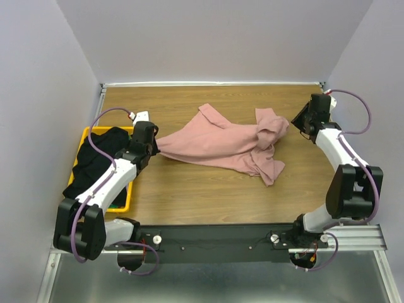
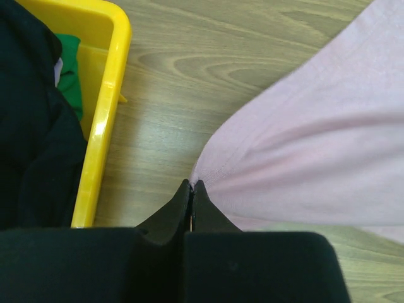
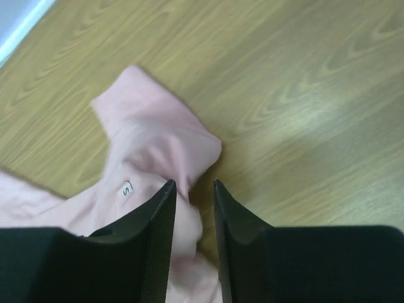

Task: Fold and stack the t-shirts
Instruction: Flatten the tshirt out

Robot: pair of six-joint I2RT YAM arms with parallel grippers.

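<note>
A dusty-pink t-shirt (image 1: 221, 142) lies crumpled across the middle of the wooden table. My left gripper (image 1: 153, 144) is shut on its left edge, the hem pinched between the fingertips (image 2: 192, 188), and the cloth (image 2: 315, 145) stretches away to the right. My right gripper (image 1: 298, 124) is open above the shirt's right end (image 3: 158, 139), with nothing between its fingers; a small size tag (image 3: 127, 188) shows there. A black t-shirt (image 1: 95, 158) lies piled in the yellow basket (image 1: 81, 145).
The yellow basket's rim (image 2: 104, 113) is close to the left of my left gripper, with black cloth (image 2: 31, 126) and something green (image 2: 69, 69) inside. Grey walls enclose the table on three sides. Bare wood (image 1: 208, 196) lies in front of the shirt.
</note>
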